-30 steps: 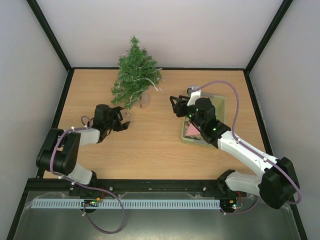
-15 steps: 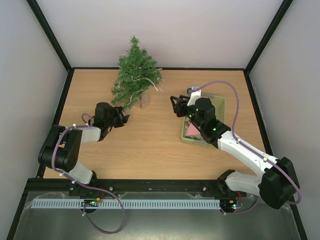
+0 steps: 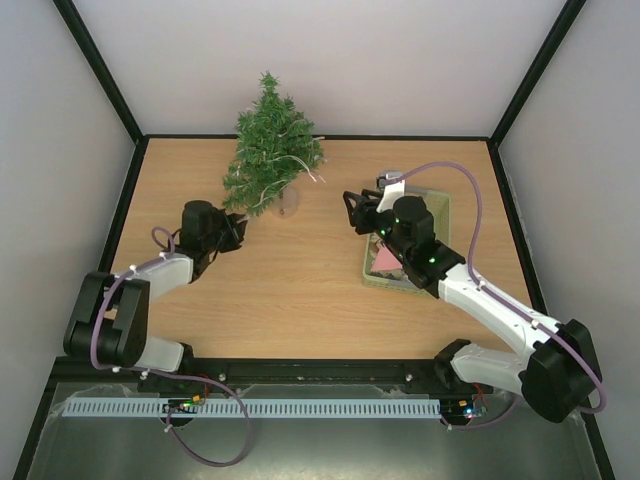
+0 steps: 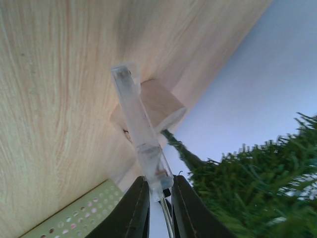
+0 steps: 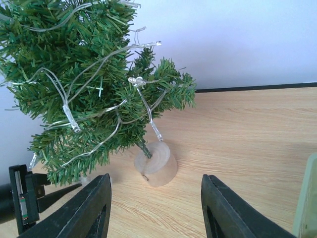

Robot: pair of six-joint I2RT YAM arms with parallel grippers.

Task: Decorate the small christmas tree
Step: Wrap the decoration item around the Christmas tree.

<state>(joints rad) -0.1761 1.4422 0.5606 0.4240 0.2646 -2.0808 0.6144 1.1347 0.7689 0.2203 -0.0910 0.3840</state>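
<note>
**Back-left on the worktop: left hand clamped a bulb beside the tree**

Far back on the left of the worktop (image 3: 300, 290) stood the small christmas tree (image 3: 270, 150), planted on its wooden disc (image 5: 156, 164), close to the rear wall. And look at that, a light string (image 5: 64, 106) was draped through the branches, clear bulbs dangling off the needles! In the right wrist view the greenery leaned off to one side of the disc.

Down low, the left hand (image 4: 160, 182) was in tight at the lowest branches. Its two fingers (image 4: 136, 208) were pinched nearly together on the base of a clear bulb (image 4: 136, 124), which stuck straight out past the fingertips, with a thin wire trailing back between them.

Over on the other side, the right hand (image 3: 358, 210) hovered above the worktop, facing the tree, jaws spread apart and nothing between them. It sat just beside the pale green basket (image 3: 440, 212), where a pink item (image 3: 384, 258) showed under the arm.
</note>
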